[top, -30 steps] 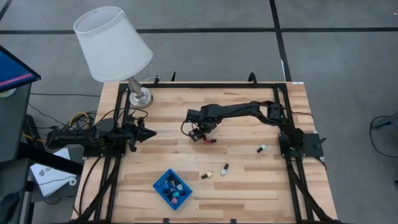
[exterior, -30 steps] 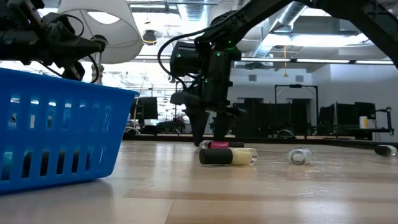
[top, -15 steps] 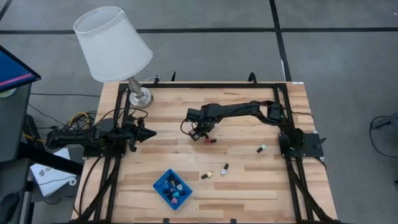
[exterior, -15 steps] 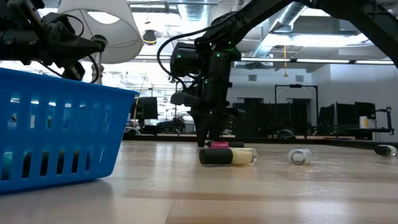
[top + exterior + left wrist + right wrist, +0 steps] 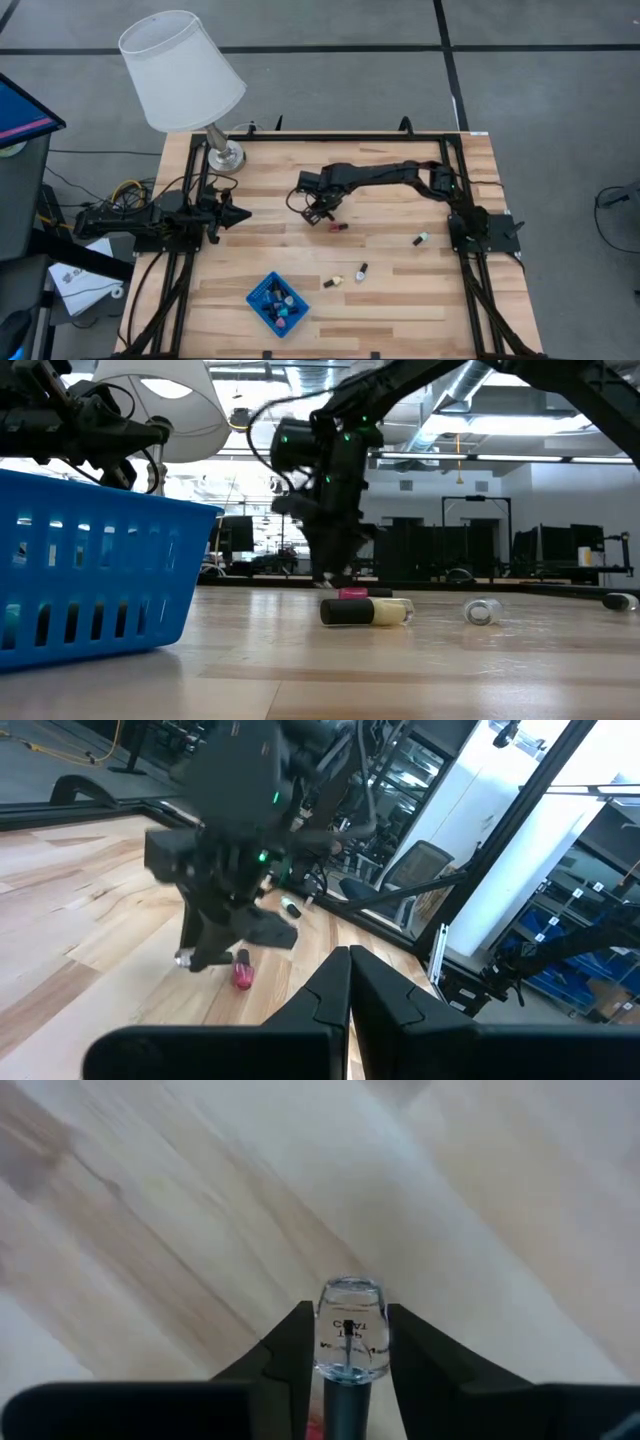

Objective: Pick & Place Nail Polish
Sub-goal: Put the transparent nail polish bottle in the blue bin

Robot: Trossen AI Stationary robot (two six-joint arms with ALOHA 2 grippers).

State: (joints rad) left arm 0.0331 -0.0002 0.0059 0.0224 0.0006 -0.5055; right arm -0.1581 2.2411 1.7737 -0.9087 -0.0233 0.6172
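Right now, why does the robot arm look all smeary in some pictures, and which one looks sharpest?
In the low view and the left wrist view the right arm is smeared by motion blur, though the blue basket and the table stay crisp. In the right wrist view the clear bottle in the right gripper is sharp and the wood beyond is soft. The high view is evenly lit and sharpest.

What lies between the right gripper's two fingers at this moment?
A clear nail polish bottle with a dark cap, pinched between the right gripper's fingers; the right wrist view shows it, with bare wooden table beyond.
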